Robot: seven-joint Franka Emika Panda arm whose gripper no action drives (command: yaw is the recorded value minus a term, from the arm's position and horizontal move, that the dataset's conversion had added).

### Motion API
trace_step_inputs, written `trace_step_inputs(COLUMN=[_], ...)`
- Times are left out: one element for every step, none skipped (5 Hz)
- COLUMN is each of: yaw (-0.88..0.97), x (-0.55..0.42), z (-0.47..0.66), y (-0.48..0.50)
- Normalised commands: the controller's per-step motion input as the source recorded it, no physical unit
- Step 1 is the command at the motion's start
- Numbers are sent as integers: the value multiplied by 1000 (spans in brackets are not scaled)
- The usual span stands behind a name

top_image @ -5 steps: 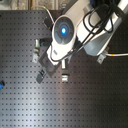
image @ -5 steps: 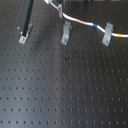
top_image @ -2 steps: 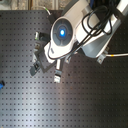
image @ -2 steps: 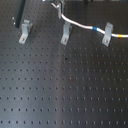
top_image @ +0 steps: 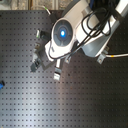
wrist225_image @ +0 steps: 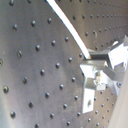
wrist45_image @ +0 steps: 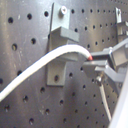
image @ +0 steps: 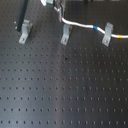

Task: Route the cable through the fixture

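We are gripping the long thin white flexible cable [wrist45_image: 45,62] partway along its length, our grey gripper [wrist45_image: 102,62] clenched on it just beside the middle small silvery-grey upright metal fixture [image: 65,35]. From there the cable is trailing past the blue band [image: 90,27] toward the fixture [image: 108,34] on the first exterior view's right. To thread it well, we judge we should be keeping the cord taut and level with the clip's opening. We are counting three fixtures, including the one [image: 25,31] beside the black bar [image: 21,15], and one cable.
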Motion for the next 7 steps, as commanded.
trace_step_inputs(yaw=[326, 389, 360, 157, 0, 0, 0], x=[47, 158, 160, 14, -257, -240, 11], z=[147, 106, 169, 206, 119, 18, 0], y=[148, 84, 56, -53, -88, -54, 2])
